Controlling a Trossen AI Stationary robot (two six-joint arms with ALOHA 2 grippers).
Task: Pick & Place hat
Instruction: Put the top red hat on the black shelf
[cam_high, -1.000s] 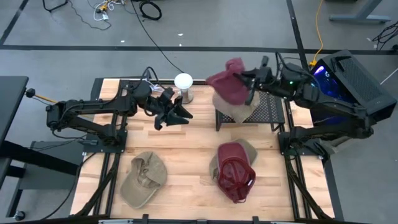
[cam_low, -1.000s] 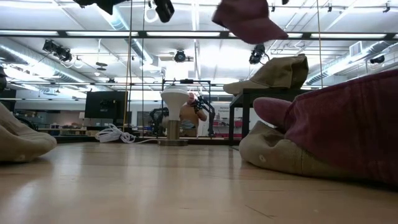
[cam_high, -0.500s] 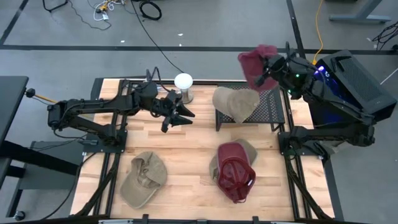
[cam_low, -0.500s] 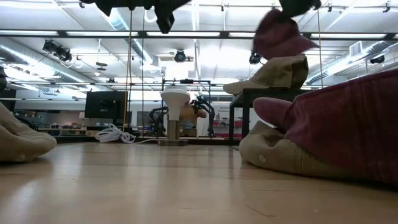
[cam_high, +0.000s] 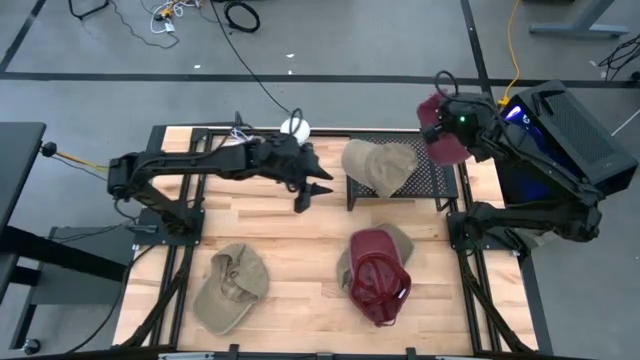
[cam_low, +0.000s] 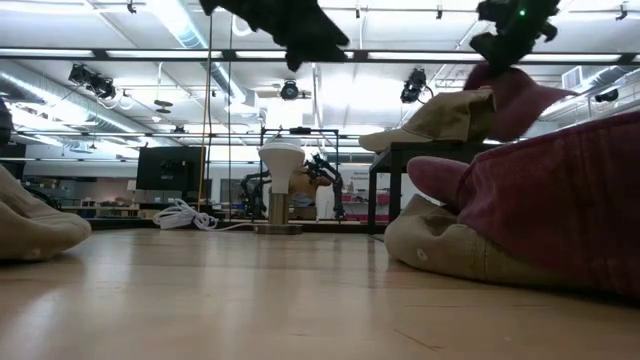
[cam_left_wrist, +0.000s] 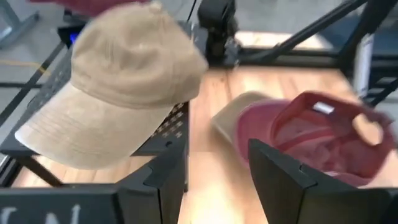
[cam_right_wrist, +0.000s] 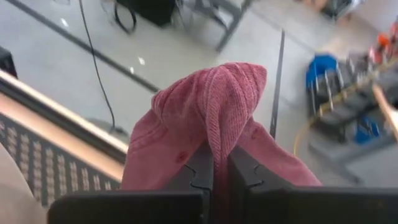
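— Right pincer (cam_high: 443, 118)?
— Clamped tight on a fold of the red hat (cam_high: 442, 135), up in the air over the far right corner of the black mesh rack (cam_high: 432, 176). In the right wrist view, fingers (cam_right_wrist: 239, 171) pressed together with red corduroy (cam_right_wrist: 214, 118) bunched between them.

— Rest of that hat?
— Hanging loose below the grip, just beside the tan hat on the rack (cam_high: 378, 165), apart from it as far as can be told.

— Left pincer (cam_high: 309, 188)?
— Spread wide, holding nothing, hovering over the wooden surface (cam_high: 290, 260) just left of the rack. From its wrist, looking straight at the tan hat (cam_left_wrist: 124, 93), brim drooping over the rack's edge.

— Lower down on the surface?
— Second red hat (cam_high: 380, 285) upturned, stacked on a tan one (cam_high: 400, 240), near the right side. Another tan hat (cam_high: 232, 285) lying alone near the left front.

— Behind the left arm?
— White stand (cam_high: 293, 128) at the far edge, partly hidden by the arm.
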